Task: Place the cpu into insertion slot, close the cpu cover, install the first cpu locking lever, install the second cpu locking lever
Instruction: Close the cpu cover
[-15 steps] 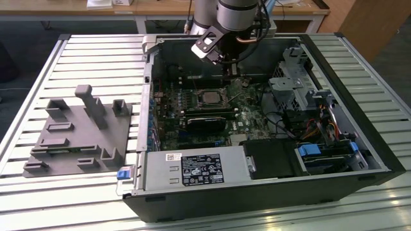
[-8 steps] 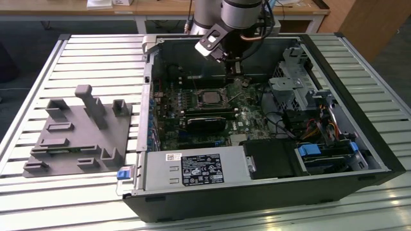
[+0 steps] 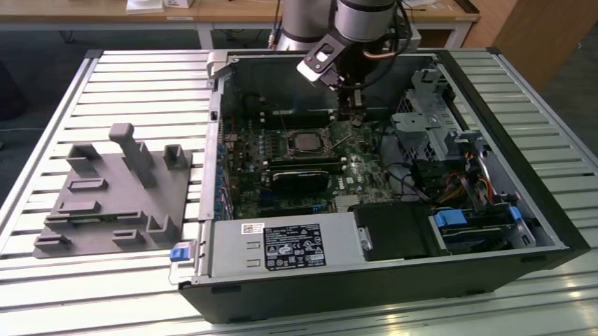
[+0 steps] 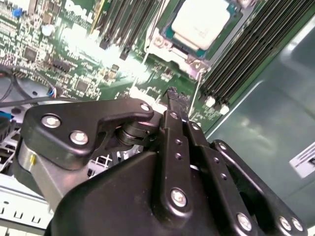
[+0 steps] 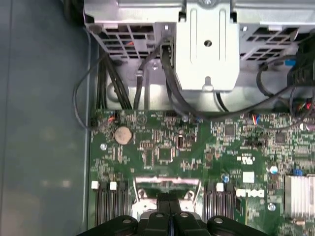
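Observation:
The cpu [image 4: 201, 20] lies flat in the insertion slot [image 3: 307, 141], its pale metal top showing through the window of the cpu cover [image 4: 167, 46], which lies down around it. A thin wire locking lever [image 4: 198, 93] runs along the socket's side close to my fingertips; I cannot tell whether it is latched. My gripper [image 4: 172, 94] hangs just above the board beside the socket's corner, on the exterior view's right of the chip [image 3: 354, 120]. Its black fingers [image 5: 170, 209] are pressed together, shut, with nothing visible between them.
The open tower case [image 3: 551, 231] lies on a slatted metal table [image 3: 122, 77]. Memory slots [image 4: 246, 54], a black card [image 3: 304, 175], a metal drive cage [image 5: 206, 44] with cables [image 5: 113, 83] and the power supply [image 3: 280, 248] crowd the board. A grey fixture [image 3: 112, 192] sits outside the case.

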### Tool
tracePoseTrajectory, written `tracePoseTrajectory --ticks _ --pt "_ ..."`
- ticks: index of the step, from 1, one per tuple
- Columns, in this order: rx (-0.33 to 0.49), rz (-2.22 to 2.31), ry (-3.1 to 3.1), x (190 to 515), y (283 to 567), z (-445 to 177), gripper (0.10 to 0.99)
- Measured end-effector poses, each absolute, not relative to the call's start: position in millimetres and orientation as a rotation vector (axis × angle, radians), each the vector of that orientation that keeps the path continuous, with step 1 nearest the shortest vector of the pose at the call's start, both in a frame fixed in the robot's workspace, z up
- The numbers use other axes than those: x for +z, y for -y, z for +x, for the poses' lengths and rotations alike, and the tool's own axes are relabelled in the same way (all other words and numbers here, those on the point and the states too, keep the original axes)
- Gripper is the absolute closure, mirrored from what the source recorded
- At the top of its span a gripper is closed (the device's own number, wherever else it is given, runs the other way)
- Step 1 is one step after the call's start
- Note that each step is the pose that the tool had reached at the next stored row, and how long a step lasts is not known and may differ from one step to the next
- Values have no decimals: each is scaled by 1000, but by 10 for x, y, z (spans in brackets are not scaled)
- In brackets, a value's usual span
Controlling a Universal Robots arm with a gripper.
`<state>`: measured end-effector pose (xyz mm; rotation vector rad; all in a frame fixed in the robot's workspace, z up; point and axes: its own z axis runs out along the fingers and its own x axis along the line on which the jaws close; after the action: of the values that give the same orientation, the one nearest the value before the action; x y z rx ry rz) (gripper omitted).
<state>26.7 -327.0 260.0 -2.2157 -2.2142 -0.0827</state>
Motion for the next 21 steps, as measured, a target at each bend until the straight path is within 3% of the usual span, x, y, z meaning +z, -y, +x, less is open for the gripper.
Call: tracePoseTrajectory --ticks 21 --pt "-82 -2203 2226 2572 3270 480 980"
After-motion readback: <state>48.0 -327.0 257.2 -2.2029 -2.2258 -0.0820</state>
